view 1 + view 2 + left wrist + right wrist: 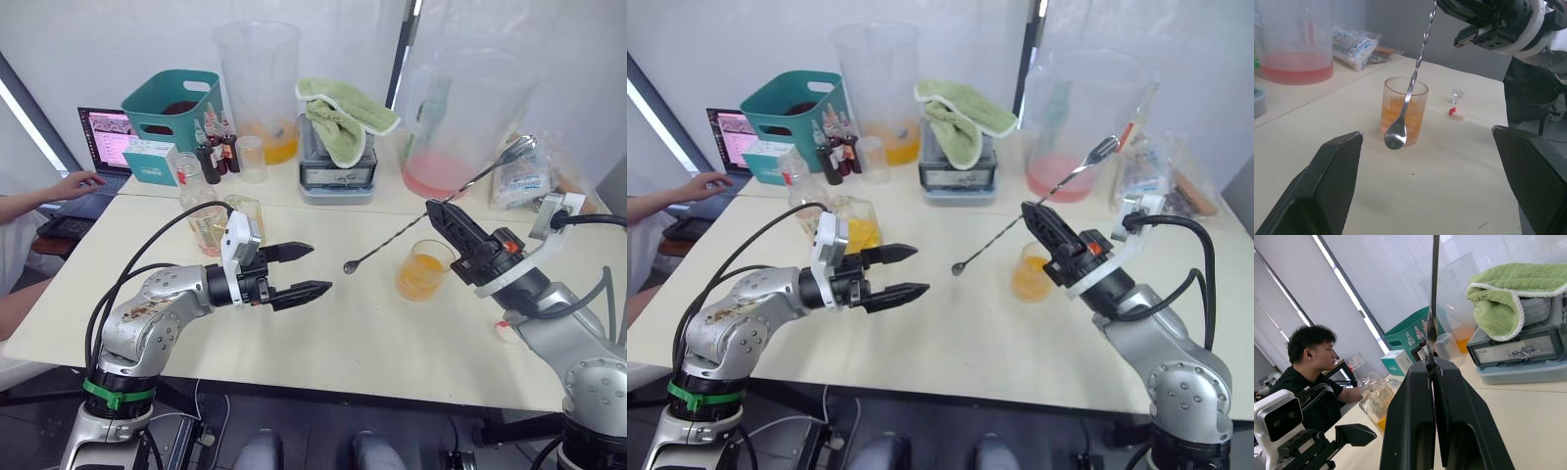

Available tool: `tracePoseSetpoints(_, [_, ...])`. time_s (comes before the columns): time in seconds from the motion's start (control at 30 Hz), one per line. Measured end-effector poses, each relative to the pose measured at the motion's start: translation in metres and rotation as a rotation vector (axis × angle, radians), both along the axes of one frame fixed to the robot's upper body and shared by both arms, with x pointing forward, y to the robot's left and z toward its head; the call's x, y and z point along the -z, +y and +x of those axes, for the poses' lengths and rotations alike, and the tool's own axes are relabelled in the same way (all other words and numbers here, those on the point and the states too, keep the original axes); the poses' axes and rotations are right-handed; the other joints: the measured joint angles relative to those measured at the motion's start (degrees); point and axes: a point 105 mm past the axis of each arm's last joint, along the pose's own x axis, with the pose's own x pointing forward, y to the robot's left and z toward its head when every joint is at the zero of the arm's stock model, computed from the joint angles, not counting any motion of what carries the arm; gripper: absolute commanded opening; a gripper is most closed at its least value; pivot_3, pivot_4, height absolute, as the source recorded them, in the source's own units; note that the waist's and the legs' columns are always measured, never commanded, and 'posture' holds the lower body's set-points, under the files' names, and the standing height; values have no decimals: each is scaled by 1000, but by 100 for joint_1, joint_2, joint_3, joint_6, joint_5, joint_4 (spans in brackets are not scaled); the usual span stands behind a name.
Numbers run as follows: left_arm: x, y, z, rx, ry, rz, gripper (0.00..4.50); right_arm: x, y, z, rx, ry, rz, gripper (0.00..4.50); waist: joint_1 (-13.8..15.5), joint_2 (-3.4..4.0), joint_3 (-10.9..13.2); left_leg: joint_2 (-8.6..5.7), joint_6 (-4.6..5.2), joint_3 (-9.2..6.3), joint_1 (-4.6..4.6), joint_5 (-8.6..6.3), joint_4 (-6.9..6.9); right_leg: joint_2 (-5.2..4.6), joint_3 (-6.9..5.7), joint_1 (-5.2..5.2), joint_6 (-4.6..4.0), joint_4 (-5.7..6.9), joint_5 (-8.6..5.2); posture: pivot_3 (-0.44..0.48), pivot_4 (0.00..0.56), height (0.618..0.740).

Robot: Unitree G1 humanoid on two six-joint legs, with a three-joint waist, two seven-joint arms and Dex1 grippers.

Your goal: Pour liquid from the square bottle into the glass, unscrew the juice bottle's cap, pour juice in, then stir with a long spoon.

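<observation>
Writing: none can be read — the label on the teal box [150, 162] is too small to tell.
Right gripper [438, 212]: fingers closed on the long spoon [431, 211], held aslant in the air.
Spoon bowl: hangs above the table [343, 333], just beside the glass [423, 270] — not inside it.
Glass: stands on the table, orange liquid inside.
Cap [1456, 113]: lies on the table near the glass.
Left gripper [302, 270]: spread wide, nothing held.

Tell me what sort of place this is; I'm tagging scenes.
Probably a lab or office test bench for drink mixing: large clear plastic pitchers on a pale table, and a person at an open laptop.
</observation>
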Motion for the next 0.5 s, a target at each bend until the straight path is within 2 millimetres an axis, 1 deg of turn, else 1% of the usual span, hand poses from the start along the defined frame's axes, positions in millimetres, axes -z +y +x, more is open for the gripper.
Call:
tracePoseSetpoints(0.03, [0, 0, 0, 2, -2, 1, 4477, 0, 0, 0, 3, 0, -3, 0, 19, -13, -8, 49, 0, 109, -1, -13, -5, 39, 80, -61, -6, -2, 35, 0, 150, 733])
tracePoseSetpoints(0.07, [1, -1, 0, 3, -3, 2, 4477, -1, 0, -1, 8, 0, -9, 0, -2, -20, -7, 69, 1, 184, 3, -19, -13, 79, 154, -93, -3, -6, 57, 0, 150, 733])
tracePoseSetpoints(0.1, [3, -1, 1, 6, 1, 5, 4477, -2, -1, -1, 18, -1, -19, 0, -23, -31, -10, 110, -5, 278, 21, -31, -15, 137, 267, -129, 0, -9, 79, 0, 150, 733])
tracePoseSetpoints(0.13, [3, -2, 0, 8, 1, 6, 4477, -4, -3, -2, 25, -6, -25, 0, -41, -45, -10, 143, -6, 365, 28, -43, -17, 169, 344, -163, -6, -16, 96, 0, 150, 733])
tracePoseSetpoints(0.17, [4, -2, 0, 12, 4, 8, 4477, -6, -5, -2, 35, -8, -28, 0, -57, -58, -9, 151, 10, 413, 46, -53, -27, 216, 439, -169, 5, -23, 103, 0, 150, 733])
tracePoseSetpoints(0.23, [6, -3, 0, 18, 10, 13, 4477, -13, -12, -3, 56, -24, -40, 0, -128, -84, 0, 173, 99, 537, 109, -114, -35, 276, 615, -164, 15, -63, 122, 0, 150, 733])
tracePoseSetpoints(0.27, [7, -3, 1, 17, 10, 14, 4477, -18, -12, -5, 53, -39, -45, 0, -186, -89, 1, 171, 129, 565, 131, -150, -36, 307, 705, -148, 33, -98, 135, 0, 150, 733])
tracePoseSetpoints(0.3, [7, -3, 2, 18, 8, 15, 4477, -25, -13, -7, 47, -58, -47, 0, -222, -92, 1, 141, 185, 549, 123, -186, -39, 335, 789, -136, 52, -139, 158, 0, 150, 733])
tracePoseSetpoints(0.33, [8, -3, 2, 21, 9, 17, 4477, -31, -12, -10, 38, -77, -50, 0, -297, -87, -4, 130, 192, 519, 109, -195, -36, 330, 787, -131, 73, -172, 182, 0, 150, 733])
tracePoseSetpoints(0.37, [9, -4, 3, 25, 11, 23, 4477, -36, -10, -13, 24, -92, -56, 0, -387, -81, -8, 131, 180, 493, 94, -195, -25, 308, 740, -125, 87, -193, 189, 0, 150, 733])
tracePoseSetpoints(0.4, [10, -5, 3, 26, 13, 28, 4477, -40, -8, -16, 12, -104, -65, 0, -418, -80, -9, 137, 166, 477, 88, -203, -5, 290, 693, -130, 99, -196, 197, 0, 150, 733])
tracePoseSetpoints(0.43, [12, -5, 4, 25, 16, 33, 4477, -44, -5, -18, -3, -116, -74, 0, -460, -77, -10, 133, 146, 452, 65, -216, 34, 234, 580, -137, 99, -181, 202, 0, 150, 733])
tracePoseSetpoints(0.5, [12, -5, 3, 30, 16, 35, 4477, -50, -4, -19, -11, -131, -95, 0, -464, -76, -11, 135, 125, 420, 18, -240, 102, 206, 484, -161, 99, -125, 201, 0, 150, 733])
